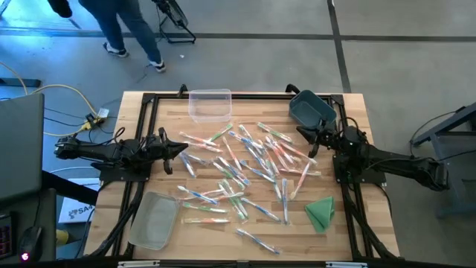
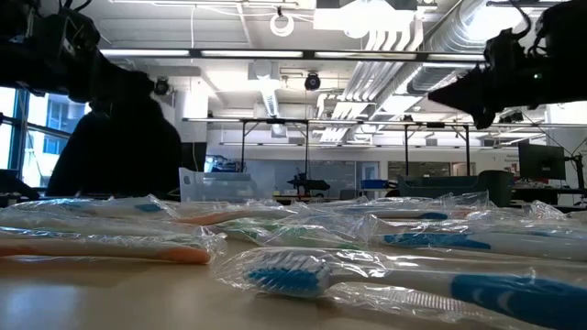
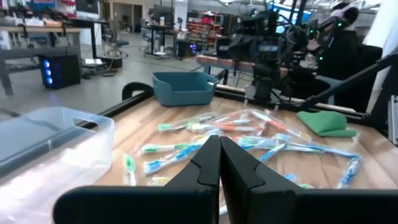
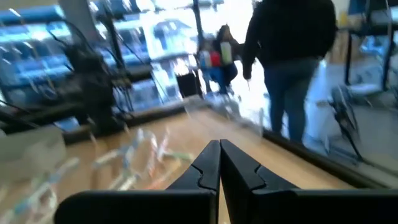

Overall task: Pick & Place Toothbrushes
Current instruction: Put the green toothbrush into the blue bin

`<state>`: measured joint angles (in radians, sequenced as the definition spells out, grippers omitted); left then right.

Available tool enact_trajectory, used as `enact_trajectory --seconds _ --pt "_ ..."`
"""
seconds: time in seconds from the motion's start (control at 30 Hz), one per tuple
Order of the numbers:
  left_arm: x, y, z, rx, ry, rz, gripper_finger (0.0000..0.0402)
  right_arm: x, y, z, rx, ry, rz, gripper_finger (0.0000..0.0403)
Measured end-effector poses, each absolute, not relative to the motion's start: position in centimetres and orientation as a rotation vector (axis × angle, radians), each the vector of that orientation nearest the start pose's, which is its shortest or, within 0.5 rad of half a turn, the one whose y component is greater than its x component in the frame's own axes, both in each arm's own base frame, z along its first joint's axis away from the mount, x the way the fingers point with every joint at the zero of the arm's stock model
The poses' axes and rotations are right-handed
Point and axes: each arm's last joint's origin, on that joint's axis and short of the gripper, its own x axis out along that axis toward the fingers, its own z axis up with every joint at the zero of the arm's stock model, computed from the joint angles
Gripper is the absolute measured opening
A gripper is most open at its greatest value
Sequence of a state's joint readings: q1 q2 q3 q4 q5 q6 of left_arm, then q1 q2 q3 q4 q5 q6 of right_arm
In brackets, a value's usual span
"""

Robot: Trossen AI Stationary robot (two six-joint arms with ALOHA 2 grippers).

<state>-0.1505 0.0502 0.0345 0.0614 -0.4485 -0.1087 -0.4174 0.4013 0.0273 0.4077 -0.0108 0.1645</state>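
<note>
No sorting looks done yet: the toothbrushes all lie scattered mid-table, and the bins look empty. Left gripper and right gripper hover closed, holding nothing, at either side of the pile.

A wooden table. At its far edge sit a clear plastic bin and a dark teal bin. A second clear bin and a folded green cloth lie near its front edge. A person walks beyond it.
</note>
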Motion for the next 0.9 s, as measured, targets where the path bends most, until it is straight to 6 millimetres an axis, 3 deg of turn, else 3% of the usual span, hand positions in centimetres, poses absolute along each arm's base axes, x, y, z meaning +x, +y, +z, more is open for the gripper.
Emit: enact_trajectory --seconds 0.2,0.47,0.9 --pt "9.7 -0.2 17.8 -0.123 -0.064 0.304 0.0 12.6 -5.0 19.5 0.125 -0.028 -0.382 0.0002" --pt "9.7 -0.1 17.8 -0.125 -0.069 0.313 0.0 15.2 -5.7 21.1 0.093 0.26 -0.51 0.0002" --pt "9.6 -0.1 17.9 -0.127 -0.073 0.313 0.0 19.0 -7.2 22.0 0.09 0.519 -0.615 0.0002"
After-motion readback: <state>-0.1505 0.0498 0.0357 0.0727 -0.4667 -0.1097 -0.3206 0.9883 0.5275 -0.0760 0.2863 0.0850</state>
